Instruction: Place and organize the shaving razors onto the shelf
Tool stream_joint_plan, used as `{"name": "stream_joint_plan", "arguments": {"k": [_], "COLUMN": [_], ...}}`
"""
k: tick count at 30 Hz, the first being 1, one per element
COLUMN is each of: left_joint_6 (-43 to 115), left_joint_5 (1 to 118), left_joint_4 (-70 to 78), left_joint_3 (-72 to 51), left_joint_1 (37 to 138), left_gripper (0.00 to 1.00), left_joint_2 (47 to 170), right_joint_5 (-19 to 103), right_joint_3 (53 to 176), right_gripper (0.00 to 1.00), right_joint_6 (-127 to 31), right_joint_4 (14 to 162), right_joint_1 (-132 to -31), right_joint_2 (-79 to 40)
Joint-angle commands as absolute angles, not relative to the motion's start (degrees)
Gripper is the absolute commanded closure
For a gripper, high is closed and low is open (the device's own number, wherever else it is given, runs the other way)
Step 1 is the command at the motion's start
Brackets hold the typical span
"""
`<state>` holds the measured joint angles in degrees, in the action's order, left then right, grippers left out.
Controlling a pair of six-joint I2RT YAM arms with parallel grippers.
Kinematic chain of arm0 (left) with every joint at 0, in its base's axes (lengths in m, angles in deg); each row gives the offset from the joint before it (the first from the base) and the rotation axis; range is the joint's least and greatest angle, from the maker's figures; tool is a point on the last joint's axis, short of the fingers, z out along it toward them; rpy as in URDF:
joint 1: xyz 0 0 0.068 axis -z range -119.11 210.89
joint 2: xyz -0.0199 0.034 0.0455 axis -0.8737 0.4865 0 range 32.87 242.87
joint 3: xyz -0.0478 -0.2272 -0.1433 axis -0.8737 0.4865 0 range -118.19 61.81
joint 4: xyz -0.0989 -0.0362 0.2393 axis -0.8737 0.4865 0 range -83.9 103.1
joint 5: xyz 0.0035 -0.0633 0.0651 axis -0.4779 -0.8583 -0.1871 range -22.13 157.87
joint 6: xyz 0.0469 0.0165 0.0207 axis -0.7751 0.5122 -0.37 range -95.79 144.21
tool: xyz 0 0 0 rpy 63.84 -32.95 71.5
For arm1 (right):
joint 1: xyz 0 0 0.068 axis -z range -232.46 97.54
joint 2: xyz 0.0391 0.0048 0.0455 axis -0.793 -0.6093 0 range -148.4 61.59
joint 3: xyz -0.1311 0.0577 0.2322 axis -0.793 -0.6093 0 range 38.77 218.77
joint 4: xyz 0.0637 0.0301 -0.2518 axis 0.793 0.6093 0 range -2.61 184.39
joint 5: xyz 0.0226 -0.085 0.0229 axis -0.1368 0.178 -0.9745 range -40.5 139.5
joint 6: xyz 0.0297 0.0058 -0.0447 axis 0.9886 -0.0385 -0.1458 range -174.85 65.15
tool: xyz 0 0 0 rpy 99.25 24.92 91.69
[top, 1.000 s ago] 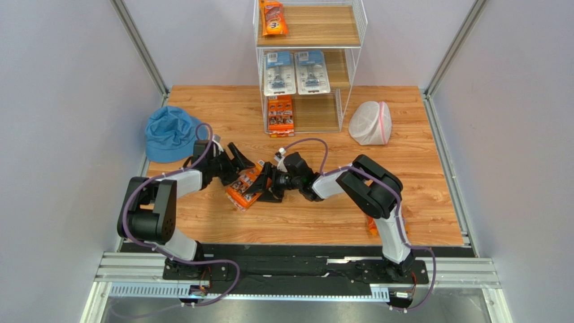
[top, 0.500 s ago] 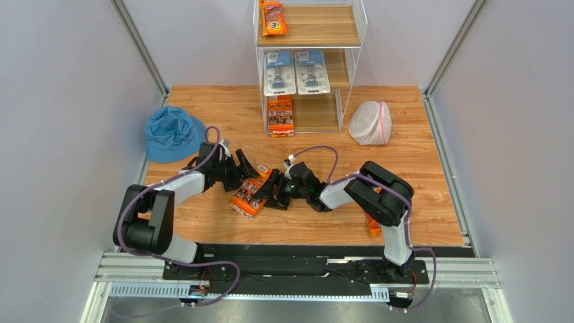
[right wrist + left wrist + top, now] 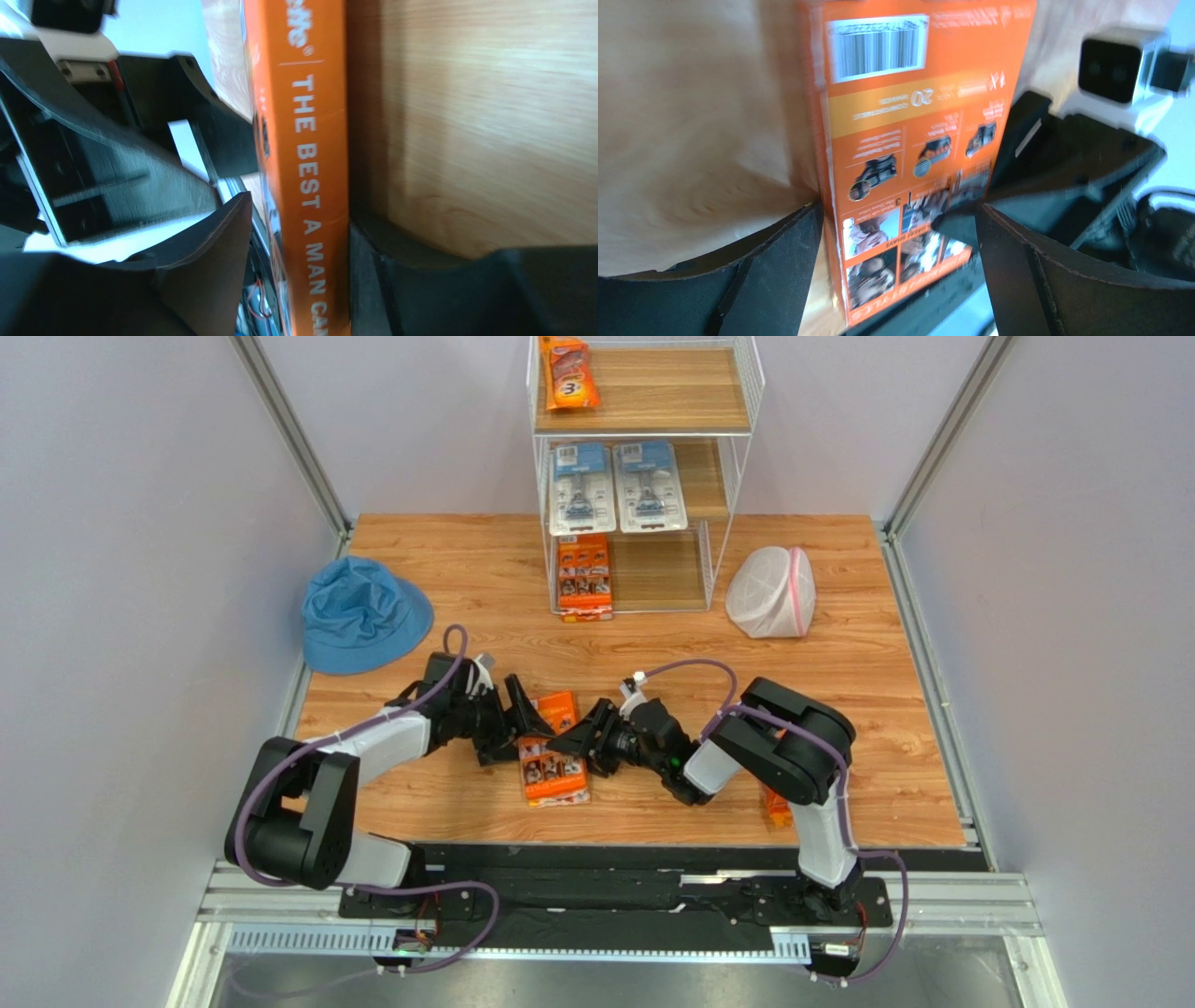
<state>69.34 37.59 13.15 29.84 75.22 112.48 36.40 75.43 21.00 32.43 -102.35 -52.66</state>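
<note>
Orange pack (image 3: 553, 765) shifted right, shelf (image 3: 687, 392) — four razor packs (image 3: 581, 487) inside

left end effector (image 3: 522, 728): spread wide | right end effector (image 3: 578, 738): part-closed | arms low

**Top external view:** a fixed camera high above and behind the arm bases looks down and forward over the whole table (image 3: 870, 686) to the shelf (image 3: 744, 420) at the far edge. **Left wrist view:** at close range, facing the printed back of the orange razor pack (image 3: 913, 140), with the right wrist camera (image 3: 1116, 66) opposite, facing back toward it. **Right wrist view:** closer still, meeting the same pack edge-on, with table surface beyond. All three views share this pack, near the table's front centre.
</note>
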Motion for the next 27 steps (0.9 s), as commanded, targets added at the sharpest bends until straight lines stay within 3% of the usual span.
{"name": "stream_joint_plan", "arguments": {"k": [1,8,11,17,27], "left_joint_6": [71.06,70.18,68.35,64.73,63.77], "left_joint_5": [31.84,33.16,35.08,39.66,36.06], "left_joint_4": [16.12,17.09,20.51,29.21,31.06], "left_joint_3": [30.08,29.12,27.01,22.18,21.82], "left_joint_1": [76.09,76.09,76.09,76.09,76.09], "left_gripper": [0.12,0.11,0.10,0.07,0.04], "left_joint_2": [110.83,109.78,107.06,99.59,89.31], "right_joint_5": [42.21,39.48,39.48,38.60,38.51], "right_joint_3": [73.04,73.75,72.52,72.60,69.53], "right_gripper": [0.49,0.72,0.76,0.78,0.78], "right_joint_6": [22.93,24.86,24.08,18.81,13.53], "right_joint_4": [20.25,18.48,21.19,32.95,47.57], "right_joint_1": [-102.03,-102.03,-101.77,-101.42,-101.07], "right_joint_2": [-57.05,-59.17,-56.98,-46.44,-24.91]}}
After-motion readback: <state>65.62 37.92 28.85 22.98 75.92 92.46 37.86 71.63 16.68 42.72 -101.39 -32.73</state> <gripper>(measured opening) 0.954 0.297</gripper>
